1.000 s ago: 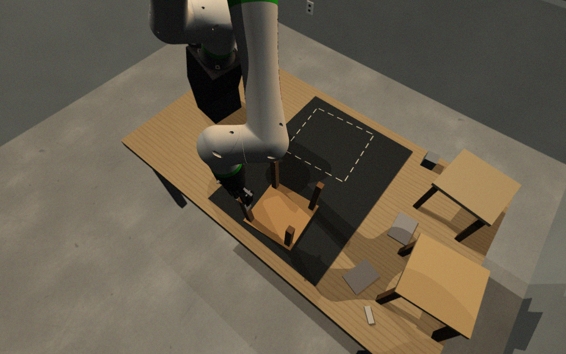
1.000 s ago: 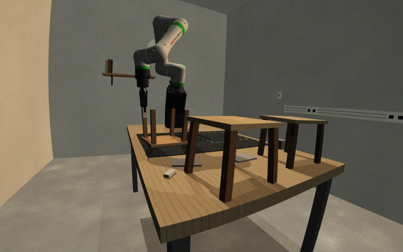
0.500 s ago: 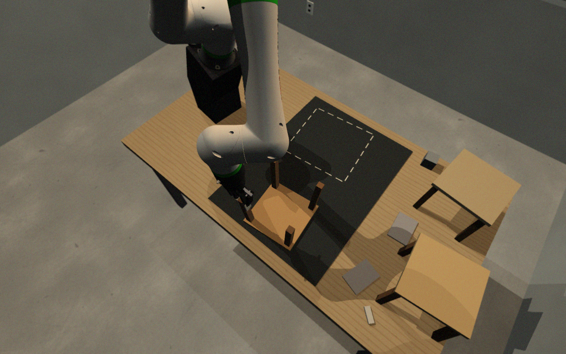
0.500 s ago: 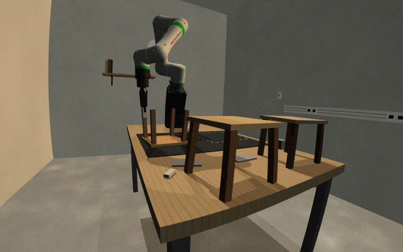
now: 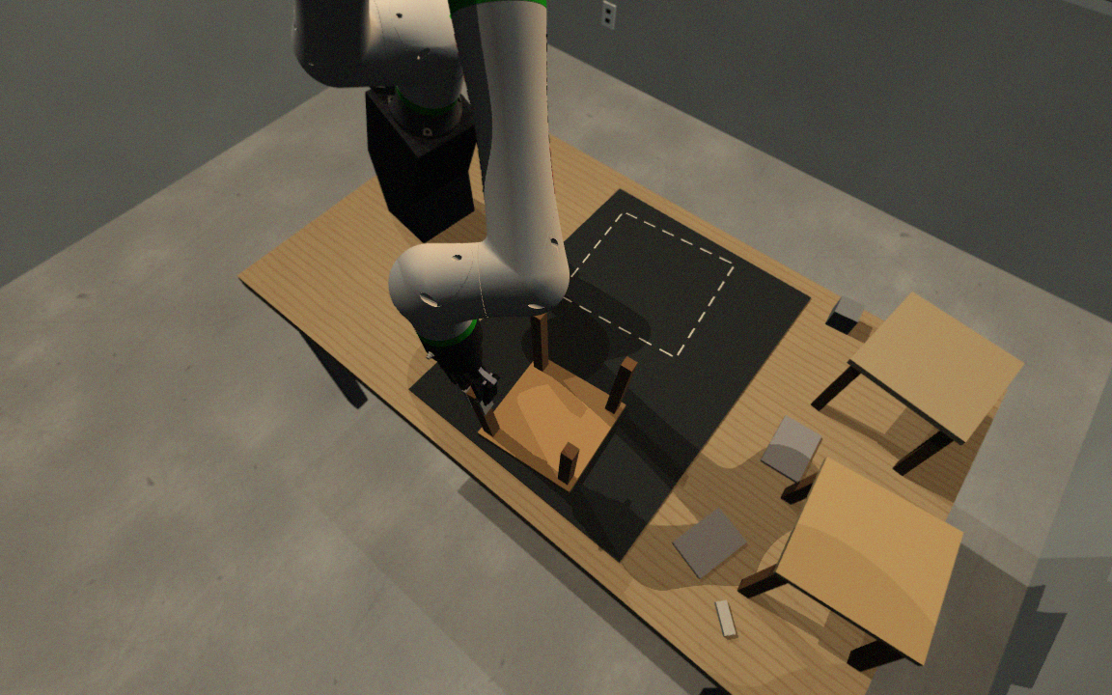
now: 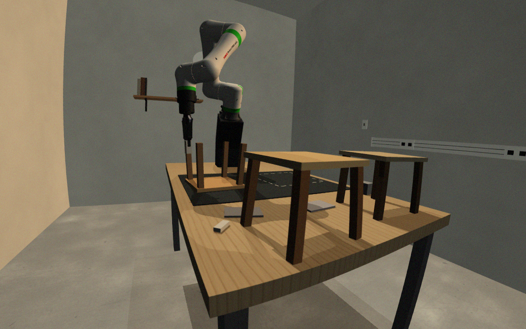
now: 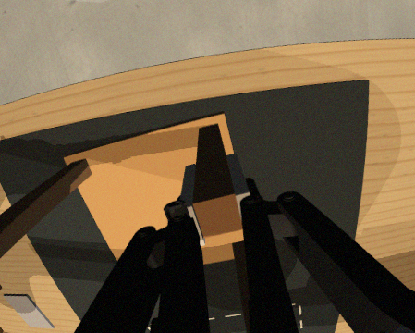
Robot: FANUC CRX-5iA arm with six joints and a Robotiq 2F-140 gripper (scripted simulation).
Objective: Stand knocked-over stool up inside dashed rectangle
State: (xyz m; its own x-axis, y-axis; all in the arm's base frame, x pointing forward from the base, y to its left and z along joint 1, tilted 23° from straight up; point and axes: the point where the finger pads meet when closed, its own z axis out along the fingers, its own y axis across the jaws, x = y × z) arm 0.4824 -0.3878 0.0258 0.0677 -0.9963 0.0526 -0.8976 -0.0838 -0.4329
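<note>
The stool (image 5: pixel 551 413) lies upside down on the black mat (image 5: pixel 621 363), its light seat flat on the mat and its dark legs pointing up. It also shows in the exterior view (image 6: pixel 215 172). My gripper (image 5: pixel 484 390) comes down from above and is shut on the top of the stool's leg (image 7: pixel 216 191) at the seat's left corner. In the wrist view the fingers clamp the leg end from both sides. The dashed rectangle (image 5: pixel 651 281) lies on the mat beyond the stool and holds nothing.
Two upright stools (image 5: pixel 931 367) (image 5: pixel 867 553) stand at the table's right end. Two grey flat tiles (image 5: pixel 709 542) (image 5: pixel 792 447), a small white block (image 5: pixel 725 619) and a small grey cube (image 5: pixel 845 314) lie near them. The robot's black base (image 5: pixel 422 164) stands at the far edge.
</note>
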